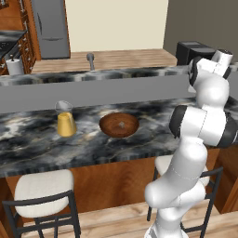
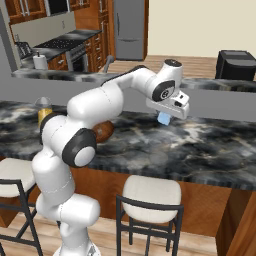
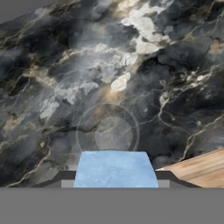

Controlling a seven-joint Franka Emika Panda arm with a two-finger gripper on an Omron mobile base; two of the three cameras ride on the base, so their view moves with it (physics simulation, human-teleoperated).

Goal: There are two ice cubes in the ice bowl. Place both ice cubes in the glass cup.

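Observation:
The wooden ice bowl point(image 1: 119, 124) sits on the dark marble counter point(image 1: 42, 144), with one small pale ice cube point(image 1: 122, 124) inside it. To its left stands a glass carafe point(image 1: 65, 120), yellow-orange in its lower part. My gripper point(image 2: 164, 119) hangs above the counter, well to the right of the bowl, shut on the other ice cube point(image 2: 163, 118). In the hand view this pale blue ice cube point(image 3: 114, 169) sits between the fingertips of the gripper point(image 3: 114, 181). My arm partly hides the bowl point(image 2: 103, 131) and the carafe point(image 2: 44, 111) in the right base view.
A raised grey ledge point(image 1: 93, 90) runs behind the counter. Two white-cushioned stools point(image 2: 150, 196) stand under the front edge. A black appliance point(image 2: 237, 64) sits on the far counter at right. The clear glass cup point(image 3: 107, 131) shows on the marble below the held cube.

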